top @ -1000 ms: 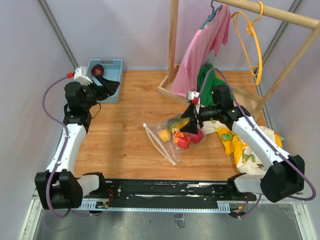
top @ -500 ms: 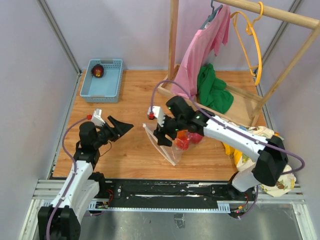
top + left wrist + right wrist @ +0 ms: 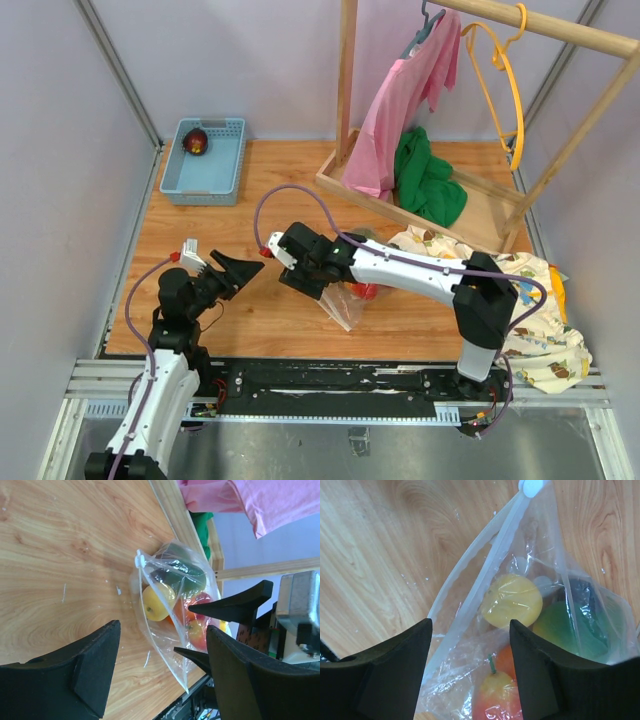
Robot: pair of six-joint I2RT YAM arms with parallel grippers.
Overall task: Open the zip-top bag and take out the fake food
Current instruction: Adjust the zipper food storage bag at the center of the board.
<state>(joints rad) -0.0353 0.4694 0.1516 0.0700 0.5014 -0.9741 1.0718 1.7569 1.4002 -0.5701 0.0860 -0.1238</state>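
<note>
Overhead, the bag (image 3: 340, 305) lies on the table (image 3: 260, 200) near the front, with the food (image 3: 366, 291) inside. The right gripper (image 3: 312, 285) hangs over the bag's left edge. The left gripper (image 3: 245, 275) is just left of it, apart. From the left wrist, the left jaws stand wide and empty, facing the bag, and the right jaws gape above it. From the right wrist, those open jaws straddle the zip strip (image 3: 492, 550), gripping nothing; contact with the plastic I cannot tell.

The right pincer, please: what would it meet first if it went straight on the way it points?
The right pincer would likely meet the zip-top bag at its white zip strip; depth is unclear.
</note>
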